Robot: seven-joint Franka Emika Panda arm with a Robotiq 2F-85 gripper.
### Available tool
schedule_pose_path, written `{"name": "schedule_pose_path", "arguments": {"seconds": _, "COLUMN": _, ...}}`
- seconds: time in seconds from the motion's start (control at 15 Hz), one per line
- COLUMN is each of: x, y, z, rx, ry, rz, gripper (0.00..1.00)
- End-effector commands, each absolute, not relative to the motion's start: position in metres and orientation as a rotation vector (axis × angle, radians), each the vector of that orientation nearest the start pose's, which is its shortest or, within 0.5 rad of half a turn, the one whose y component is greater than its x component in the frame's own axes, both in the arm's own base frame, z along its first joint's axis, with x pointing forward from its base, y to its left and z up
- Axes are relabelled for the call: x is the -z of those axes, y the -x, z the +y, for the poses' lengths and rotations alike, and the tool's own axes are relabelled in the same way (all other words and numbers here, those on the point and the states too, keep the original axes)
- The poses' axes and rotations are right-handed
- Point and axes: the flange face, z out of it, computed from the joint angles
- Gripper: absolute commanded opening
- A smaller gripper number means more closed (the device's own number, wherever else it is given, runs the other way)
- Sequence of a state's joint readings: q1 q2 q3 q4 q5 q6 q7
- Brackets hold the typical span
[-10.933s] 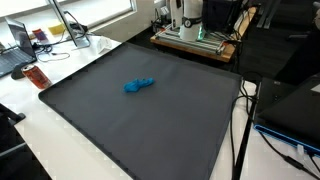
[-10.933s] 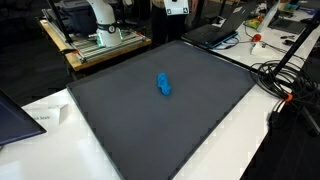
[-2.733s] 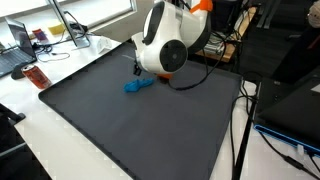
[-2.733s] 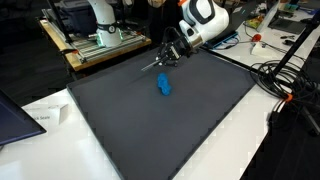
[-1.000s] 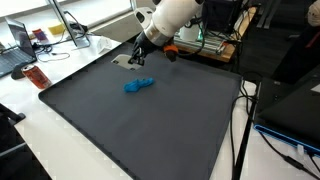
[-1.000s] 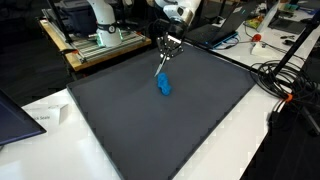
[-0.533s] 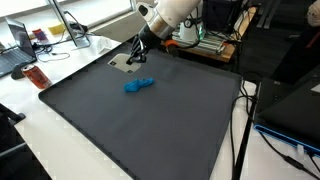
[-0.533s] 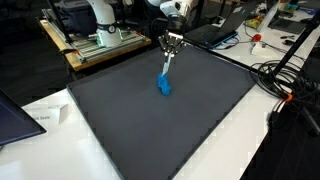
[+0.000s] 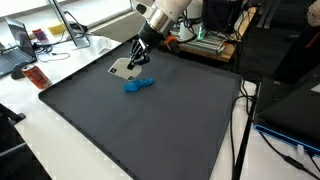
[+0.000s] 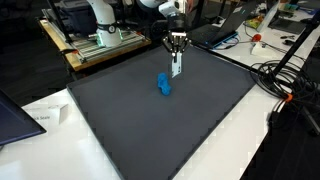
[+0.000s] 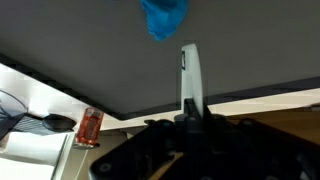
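Observation:
A small blue lumpy object (image 9: pixel 139 85) lies on the dark grey mat (image 9: pixel 150 130), left of its middle; it also shows in an exterior view (image 10: pixel 164 85) and at the top of the wrist view (image 11: pixel 163 18). My gripper (image 9: pixel 138 57) hangs just behind it, shut on a thin flat white plate (image 9: pixel 122 69). Seen edge-on, the plate (image 10: pixel 176 65) hangs down from the gripper (image 10: pixel 175 44). In the wrist view the plate (image 11: pixel 190 75) sticks out of the gripper (image 11: pixel 190 118) toward the blue object, its tip a short way from it.
A red can (image 9: pixel 35 76) stands on the white table beyond the mat's left edge, also in the wrist view (image 11: pixel 88 125). A wooden platform with the robot base (image 9: pixel 195 40) sits behind the mat. Laptops (image 10: pixel 215 30) and cables (image 10: pixel 285 80) lie around the mat.
The arm has carried the plate much lower and closer to the blue object, and the plate has swung to hang straighter. The blue object has not moved.

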State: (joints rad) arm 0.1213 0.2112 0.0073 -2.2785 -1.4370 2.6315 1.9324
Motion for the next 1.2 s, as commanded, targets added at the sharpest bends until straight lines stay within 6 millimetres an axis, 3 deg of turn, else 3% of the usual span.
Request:
{"name": "schedule_pose_path", "arguments": {"seconds": 0.0, "x": -0.268, "y": -0.513, "z": 0.089, "rx": 1.064, "ry": 3.034, "rz": 0.775, "gripper": 0.01}}
{"name": "schedule_pose_path", "arguments": {"seconds": 0.2, "x": -0.269, "y": -0.505, "z": 0.092, "rx": 0.948, "ry": 2.986, "rz": 0.691, "gripper": 0.01}}
{"name": "schedule_pose_path", "arguments": {"seconds": 0.73, "x": -0.259, "y": -0.491, "z": 0.088, "rx": 0.723, "ry": 2.985, "rz": 0.66, "gripper": 0.01}}
{"name": "schedule_pose_path", "arguments": {"seconds": 1.13, "x": -0.27, "y": -0.49, "z": 0.095, "rx": 0.596, "ry": 2.947, "rz": 0.684, "gripper": 0.01}}
